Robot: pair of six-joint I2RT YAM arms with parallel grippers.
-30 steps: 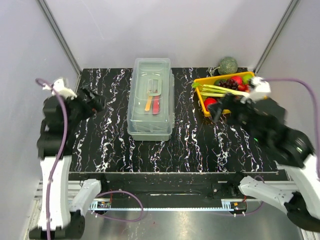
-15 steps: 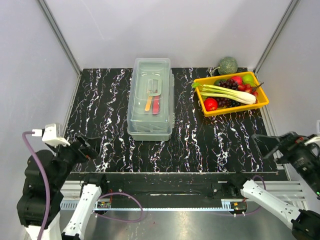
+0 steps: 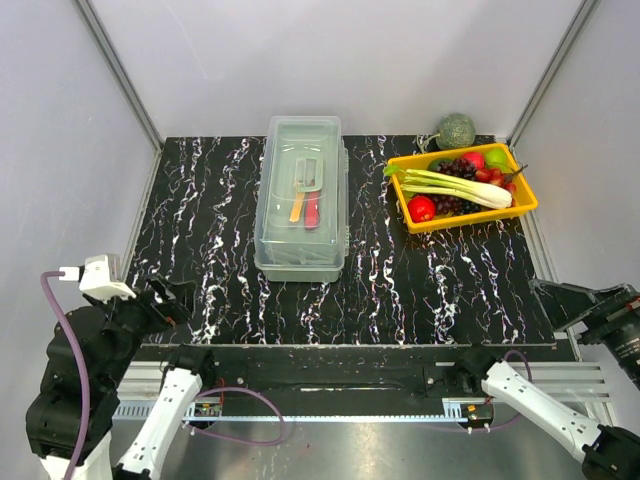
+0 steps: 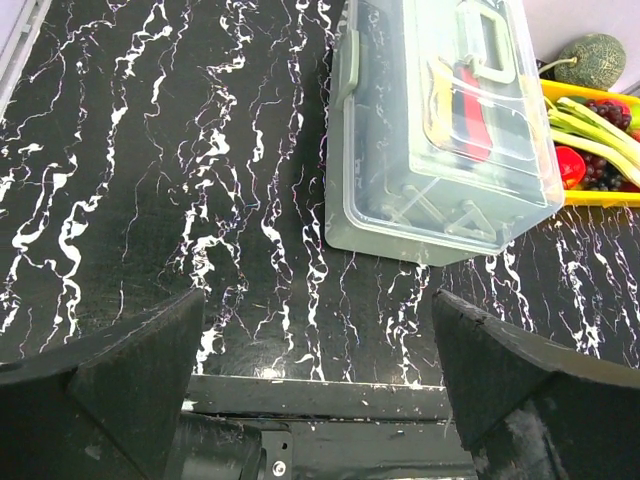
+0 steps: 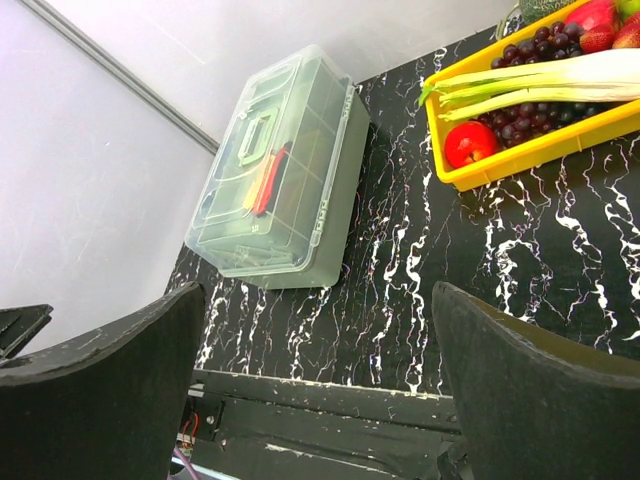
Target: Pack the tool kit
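As seen from above, the toolbox (image 3: 298, 262) is sitting near the middle of the worktop (image 3: 210, 220) with its clear lid (image 3: 300, 140) lying shut. A yellow tool (image 3: 297, 207) and a red tool (image 3: 313, 210) are showing through it beside the handle (image 3: 308, 172). No loose tools are lying on the worktop, so the packing is looking finished or nearly so. The left gripper (image 3: 165, 303) and the right gripper (image 3: 560, 298) are hanging at the near corners, well apart from the box. Through the left wrist camera, that arm's fingers (image 4: 120, 380) are standing wide apart with nothing between them, and the shut box is lying ahead. Through the right wrist camera, the fingers (image 5: 520, 370) are likewise spreading wide and holding nothing, with the box to the left and the fruit tray (image 5: 540, 150) to the right. Whether the lid is fastened down I cannot tell; that is perhaps all that is remaining.
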